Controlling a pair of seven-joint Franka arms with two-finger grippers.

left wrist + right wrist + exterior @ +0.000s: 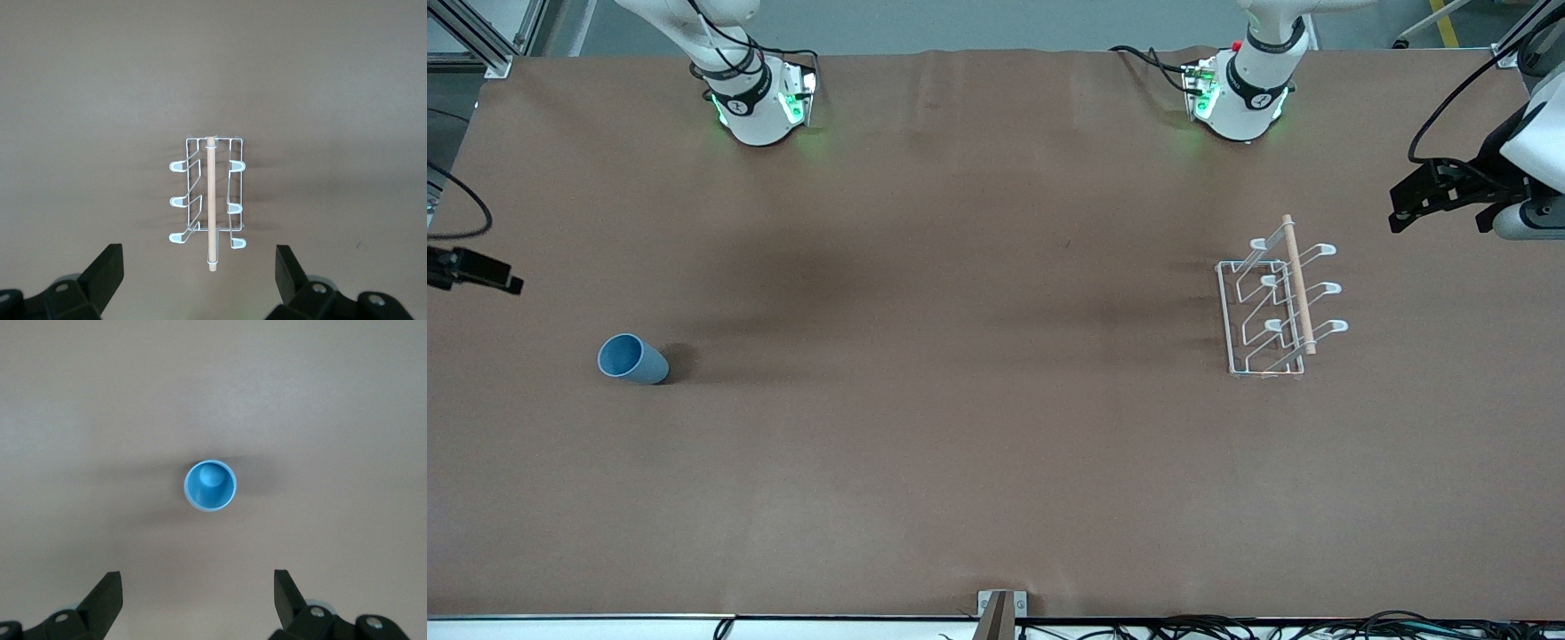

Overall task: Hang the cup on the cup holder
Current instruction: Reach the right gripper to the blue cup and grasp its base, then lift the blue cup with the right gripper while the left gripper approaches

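The cup (632,359), a small light-blue tumbler, stands mouth up on the brown table toward the right arm's end; in the right wrist view (210,485) I look straight down into it. The cup holder (1276,302), a white wire rack with looped prongs and a wooden rod along its top, stands toward the left arm's end and also shows in the left wrist view (210,203). My left gripper (1440,209) is open and empty, up in the air beside the rack (199,255). My right gripper (471,269) (197,577) is open and empty, raised near the cup.
The table (960,400) is covered with a brown cloth. The two arm bases (760,102) (1240,93) stand along its edge farthest from the front camera. A small bracket (1000,609) sits at the edge nearest that camera.
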